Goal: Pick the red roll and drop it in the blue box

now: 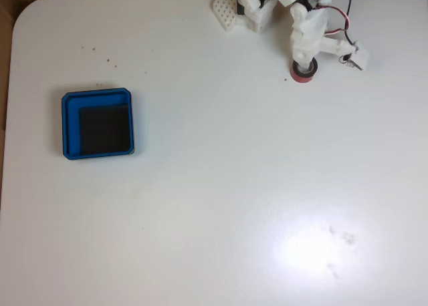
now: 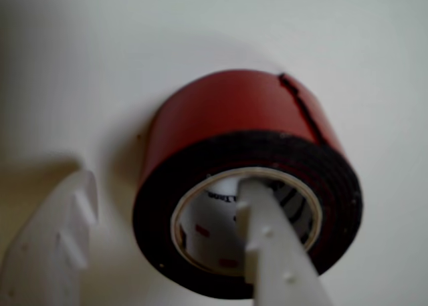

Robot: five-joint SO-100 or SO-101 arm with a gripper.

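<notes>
1. Far left in the fixed view: blue box (image 1: 97,124), flat on the white table (image 1: 214,199), black bottom showing.
2. Upper right in the same view: red roll (image 1: 303,72) on the table, well apart from the box, directly under the white gripper (image 1: 305,60).
3. In the wrist view: fingers apart around the roll's wall, one finger (image 2: 53,246) outside at left, the other (image 2: 271,246) down inside the pale hollow centre of the roll (image 2: 234,112); not clamped.

White table (image 1: 214,206), rounded corner, a few dark specks | blue box (image 1: 70,122) flat on it at left | red roll (image 1: 303,75) on it, far right, well apart
</notes>
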